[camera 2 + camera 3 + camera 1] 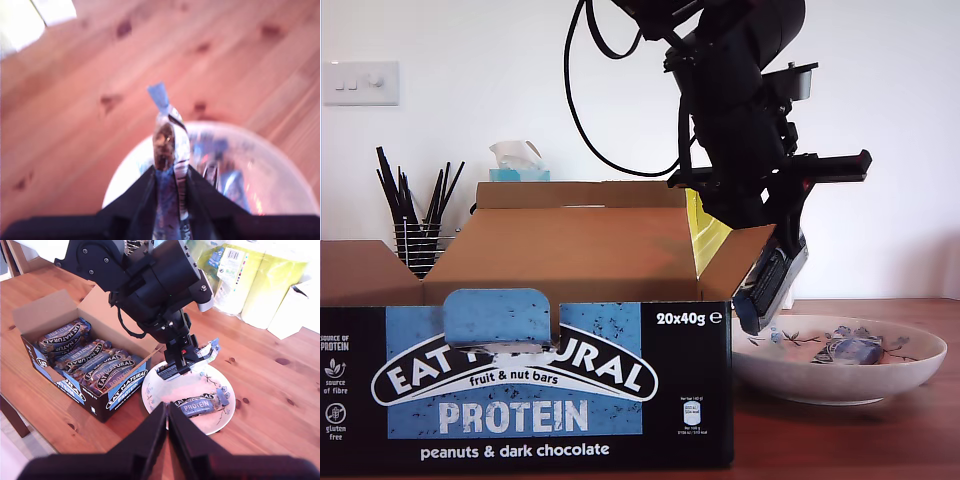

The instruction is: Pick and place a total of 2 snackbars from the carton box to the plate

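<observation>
Wooden table (pixel 280 385); first pincer (pixel 170 172) clamps blurred snackbar (pixel 170 150).

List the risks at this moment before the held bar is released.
My first gripper holds a snackbar above the plate's rim nearest the carton box; released here, it may hit the rim and slide onto the table. It could also land on the snackbar already in the plate. My second gripper, shut, hovers close.
</observation>
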Action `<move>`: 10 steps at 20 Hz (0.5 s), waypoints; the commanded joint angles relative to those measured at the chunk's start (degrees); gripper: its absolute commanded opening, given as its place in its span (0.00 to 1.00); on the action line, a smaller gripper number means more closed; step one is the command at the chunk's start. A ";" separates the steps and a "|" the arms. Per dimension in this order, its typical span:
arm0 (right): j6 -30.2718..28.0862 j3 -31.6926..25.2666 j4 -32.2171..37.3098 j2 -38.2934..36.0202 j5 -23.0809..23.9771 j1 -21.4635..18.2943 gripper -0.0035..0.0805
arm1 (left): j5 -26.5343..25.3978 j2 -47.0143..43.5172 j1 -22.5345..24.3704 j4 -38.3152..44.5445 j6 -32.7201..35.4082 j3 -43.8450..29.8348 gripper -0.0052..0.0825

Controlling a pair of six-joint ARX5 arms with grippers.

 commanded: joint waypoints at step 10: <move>-0.07 -0.85 1.53 0.04 -0.07 0.15 0.03 | -0.20 1.49 0.20 -0.74 0.22 -0.48 0.35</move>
